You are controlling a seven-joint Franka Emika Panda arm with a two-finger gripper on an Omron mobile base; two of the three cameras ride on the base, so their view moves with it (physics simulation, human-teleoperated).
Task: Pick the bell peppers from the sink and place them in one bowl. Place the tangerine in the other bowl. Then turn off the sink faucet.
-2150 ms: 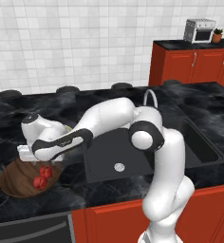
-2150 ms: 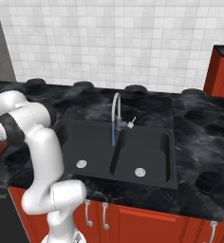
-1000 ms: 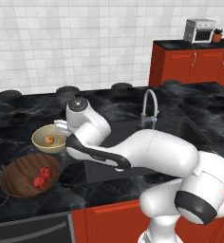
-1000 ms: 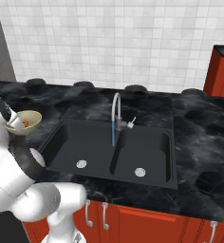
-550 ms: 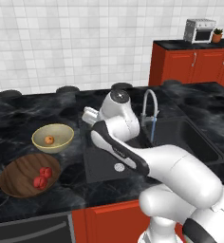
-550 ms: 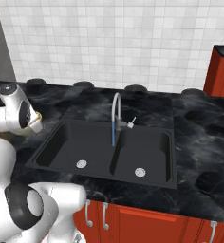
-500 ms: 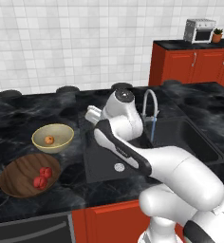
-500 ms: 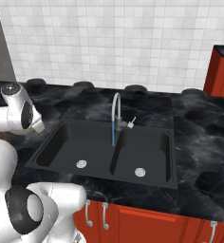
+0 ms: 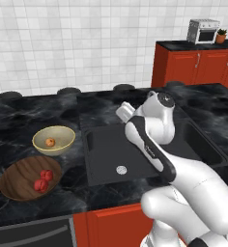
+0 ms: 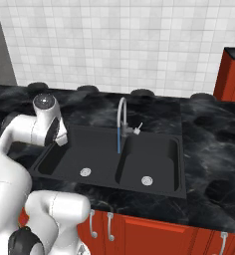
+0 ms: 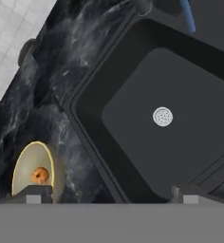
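Both red bell peppers (image 9: 42,181) lie in the wide wooden bowl (image 9: 14,185) on the counter at the left. Behind it, the cream-yellow bowl (image 9: 63,132) (image 11: 23,163) holds the orange tangerine (image 9: 49,142) (image 11: 39,174). The dark sink (image 9: 106,149) (image 11: 147,90) has nothing in it but its silver drain (image 9: 121,170) (image 11: 163,116). My gripper (image 11: 109,195) hangs open above the basin's left rim, nothing between its fingertips (image 11: 33,194). A blue stream of water (image 10: 118,142) runs from the arched faucet (image 10: 122,112).
A second basin (image 10: 149,159) lies right of the faucet. Round burners (image 9: 67,90) sit along the back of the black marble counter (image 9: 19,116). Red cabinets (image 9: 193,67) with a small toaster oven (image 9: 203,30) stand at the far right.
The arm has swung right, away from the two bowls, and now reaches over the sink. The gripper has stayed open and the fruit has not moved.
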